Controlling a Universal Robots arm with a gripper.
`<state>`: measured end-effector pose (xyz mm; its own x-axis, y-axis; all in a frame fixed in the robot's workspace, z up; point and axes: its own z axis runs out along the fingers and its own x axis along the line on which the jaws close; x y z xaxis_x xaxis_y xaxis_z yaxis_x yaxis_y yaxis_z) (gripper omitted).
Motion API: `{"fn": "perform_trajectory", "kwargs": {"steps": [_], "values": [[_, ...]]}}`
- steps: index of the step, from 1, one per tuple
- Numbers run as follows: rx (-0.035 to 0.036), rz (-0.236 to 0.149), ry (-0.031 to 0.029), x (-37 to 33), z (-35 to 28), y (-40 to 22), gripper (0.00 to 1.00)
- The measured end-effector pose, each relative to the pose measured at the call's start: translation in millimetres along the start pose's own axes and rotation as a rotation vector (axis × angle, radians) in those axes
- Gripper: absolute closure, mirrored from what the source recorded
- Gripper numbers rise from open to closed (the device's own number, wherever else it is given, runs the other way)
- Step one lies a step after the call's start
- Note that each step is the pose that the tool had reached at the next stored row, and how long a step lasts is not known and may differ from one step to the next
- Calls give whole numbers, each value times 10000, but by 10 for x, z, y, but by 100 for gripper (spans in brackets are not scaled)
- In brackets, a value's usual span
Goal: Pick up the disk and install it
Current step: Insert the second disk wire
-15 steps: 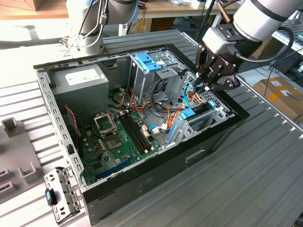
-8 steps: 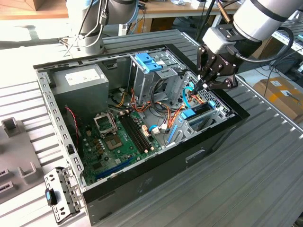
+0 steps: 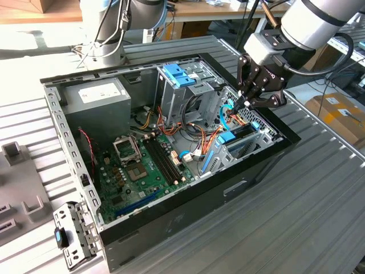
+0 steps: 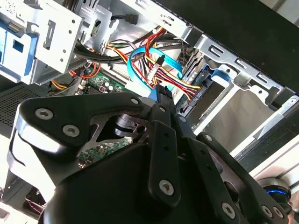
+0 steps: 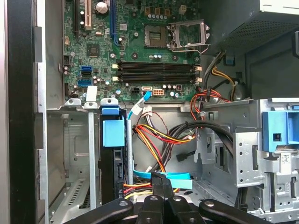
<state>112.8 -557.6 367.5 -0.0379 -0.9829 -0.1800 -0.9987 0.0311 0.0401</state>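
While the gripper [image 3: 249,101] hung over the open computer case [image 3: 171,225], its fingers [image 5: 161,183] were pressed together and held nothing. The disk [image 5: 113,158] stood on its edge in the metal drive cage [image 5: 70,154], just beside the gripper and near the flat blue cable [image 5: 163,176].

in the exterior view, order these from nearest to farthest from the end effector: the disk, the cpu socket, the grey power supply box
1. The disk: just below the end effector, standing in the drive bay at the case's right end in the exterior view.
2. The cpu socket: on the motherboard, mid-case, well toward the exterior view's left.
3. The grey power supply box: in the far-left corner of the case.
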Motion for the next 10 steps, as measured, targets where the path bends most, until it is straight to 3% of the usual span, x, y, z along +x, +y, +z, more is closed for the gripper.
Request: {"fn": "perform_trajectory", "kwargs": {"steps": [1,3,10], "values": [[0,0,0,0,0,0,88],[0,0,0,0,1,0,76],[0,0,-3,3,12,25,76]]}}
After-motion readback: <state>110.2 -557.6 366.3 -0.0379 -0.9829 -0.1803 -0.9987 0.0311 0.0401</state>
